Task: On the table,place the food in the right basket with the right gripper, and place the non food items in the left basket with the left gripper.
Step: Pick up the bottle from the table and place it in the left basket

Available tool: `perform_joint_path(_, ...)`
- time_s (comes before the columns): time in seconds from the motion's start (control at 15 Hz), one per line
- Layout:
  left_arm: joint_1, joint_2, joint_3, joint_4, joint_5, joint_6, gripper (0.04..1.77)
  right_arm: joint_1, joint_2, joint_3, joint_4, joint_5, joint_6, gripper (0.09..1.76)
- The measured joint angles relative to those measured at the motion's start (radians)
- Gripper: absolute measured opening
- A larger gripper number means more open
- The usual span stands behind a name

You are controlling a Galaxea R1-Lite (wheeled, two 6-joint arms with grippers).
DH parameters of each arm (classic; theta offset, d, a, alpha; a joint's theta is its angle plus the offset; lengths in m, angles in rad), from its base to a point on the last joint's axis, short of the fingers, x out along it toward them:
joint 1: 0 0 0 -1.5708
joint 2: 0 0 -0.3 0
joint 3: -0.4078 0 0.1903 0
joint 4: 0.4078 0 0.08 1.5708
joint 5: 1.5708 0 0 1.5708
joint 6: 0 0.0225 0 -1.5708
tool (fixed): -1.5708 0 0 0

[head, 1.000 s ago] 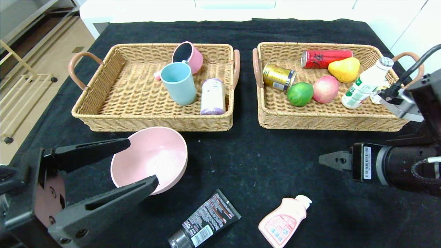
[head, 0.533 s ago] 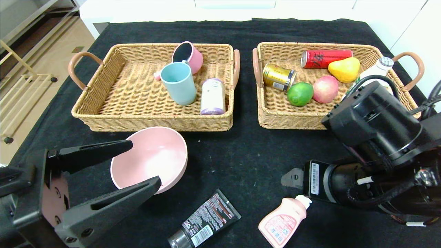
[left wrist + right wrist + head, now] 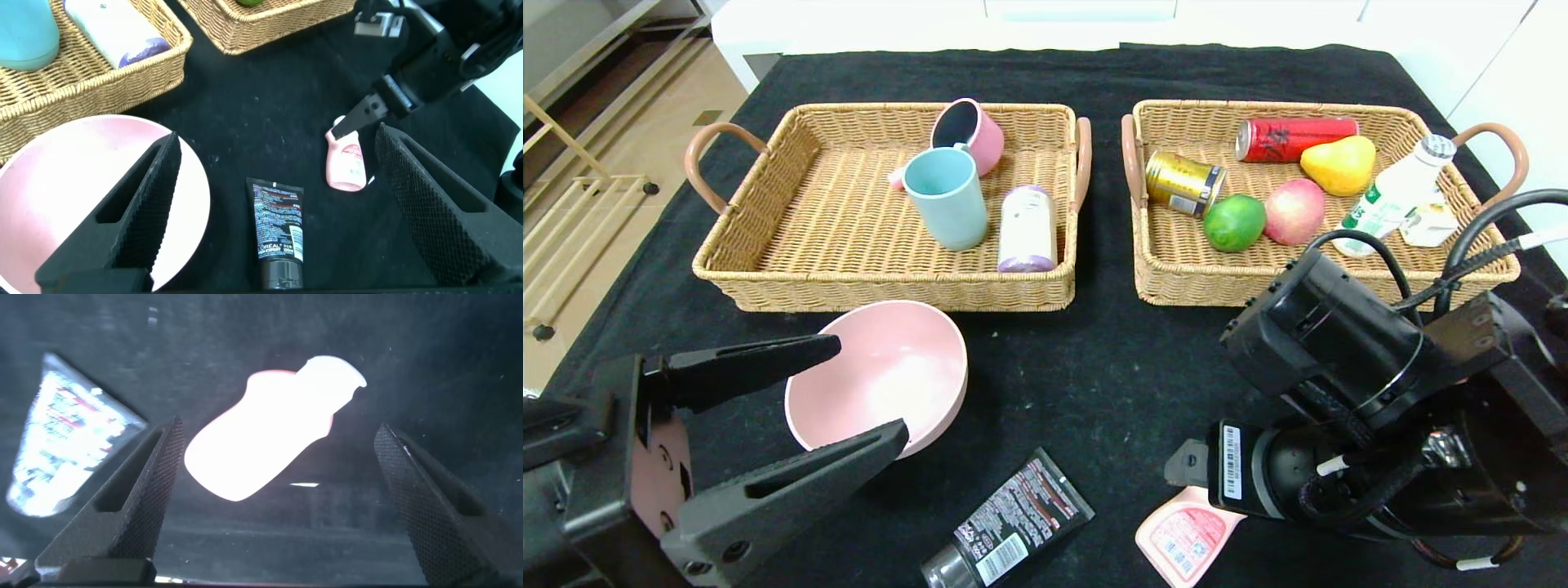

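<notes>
Hovering over the pale pink bottle [image 3: 1184, 539] on the near tabletop [image 3: 1111, 367]: right gripper [image 3: 274, 498], jaws wide apart, bottle lying flat between them, not gripped. Left gripper [image 3: 849, 392] sits at the near left, jaws spread above the table and the pink bowl, not clamped. Black squeeze tube [image 3: 1009, 518] lies between bowl and bottle. Lime [image 3: 1234, 222], peach [image 3: 1294, 211] and white bottle [image 3: 1392, 196] are in the right basket [image 3: 1307, 282]. Left basket [image 3: 882, 282] holds two mugs [image 3: 947, 196] and a canister [image 3: 1027, 229].
</notes>
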Motion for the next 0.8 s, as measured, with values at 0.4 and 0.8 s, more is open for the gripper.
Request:
perform_joint_path(0.4, 0.0, 0.0, 0.0, -0.001, 0.0, 0.001, 1.72, 0.009, 0.059, -0.019, -0.001, -0.001, 0.029, 1.7)
perform_joint_path(0.8, 0.0, -0.001, 0.0, -0.003, 0.0, 0.001, 1.72, 0.005, 0.103, -0.05, -0.001, -0.002, 0.043, 1.71)
